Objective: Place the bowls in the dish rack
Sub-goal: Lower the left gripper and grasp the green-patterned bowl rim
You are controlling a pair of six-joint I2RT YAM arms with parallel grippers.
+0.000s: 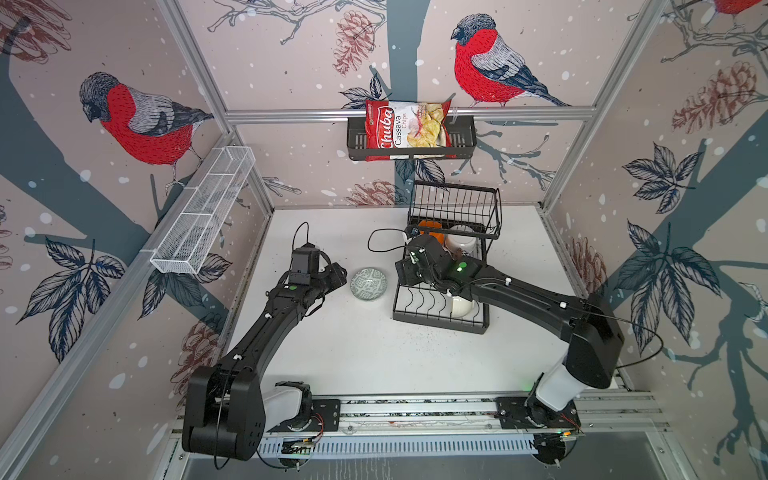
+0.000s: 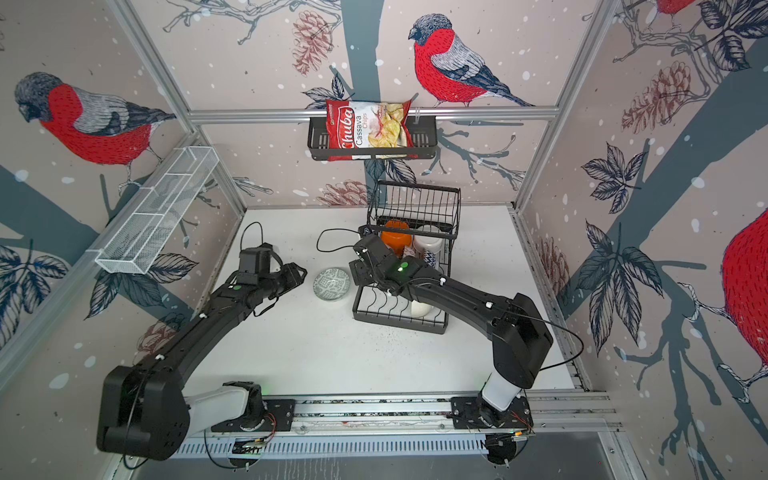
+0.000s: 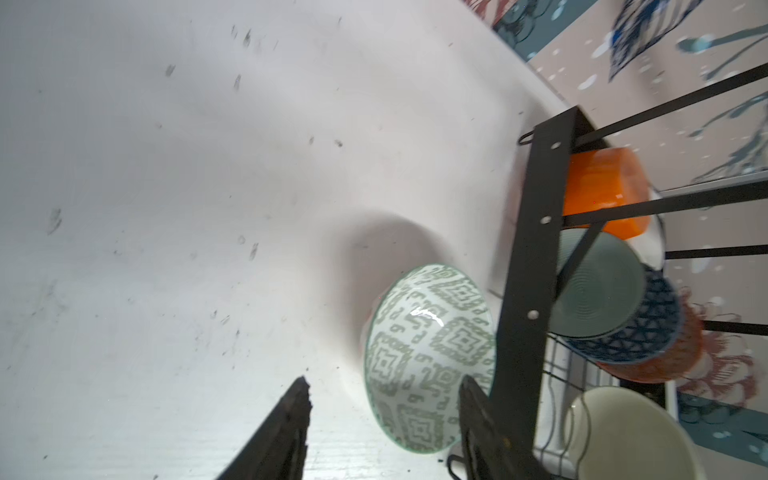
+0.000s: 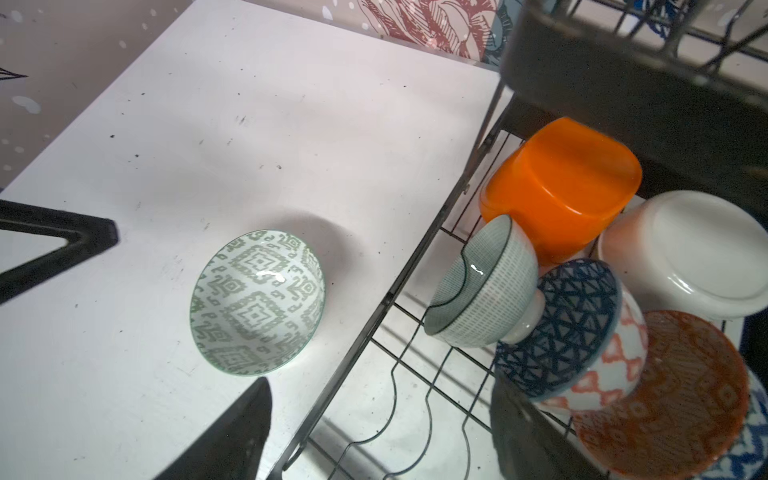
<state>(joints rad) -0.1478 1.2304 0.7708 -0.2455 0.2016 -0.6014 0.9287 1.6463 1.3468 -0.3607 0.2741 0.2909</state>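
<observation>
- A green-patterned bowl (image 1: 369, 283) sits upright on the white surface (image 1: 374, 361), just beside the dish rack (image 1: 438, 324) and outside it.
- The left gripper (image 3: 384, 379) is well above the table, to the left of that bowl. Its fingers (image 3: 286, 419) are moderately apart and hold nothing; in the left wrist view one overlaps the bowl's rim.
- The right gripper (image 4: 380, 384) hangs over the rack's edge, its fingers (image 4: 245, 424) wide and empty.
- At the back of the rack's tray, an orange bowl (image 4: 561, 187) and a white bowl (image 4: 698, 257) both lie upside down.
- Leaning in a row on their sides are a pale teal bowl (image 4: 482, 291), a blue-patterned bowl (image 4: 565, 328) and an orange-red patterned bowl (image 4: 685, 395).
- A cream bowl (image 1: 462, 307) stands among the front dividers.
</observation>
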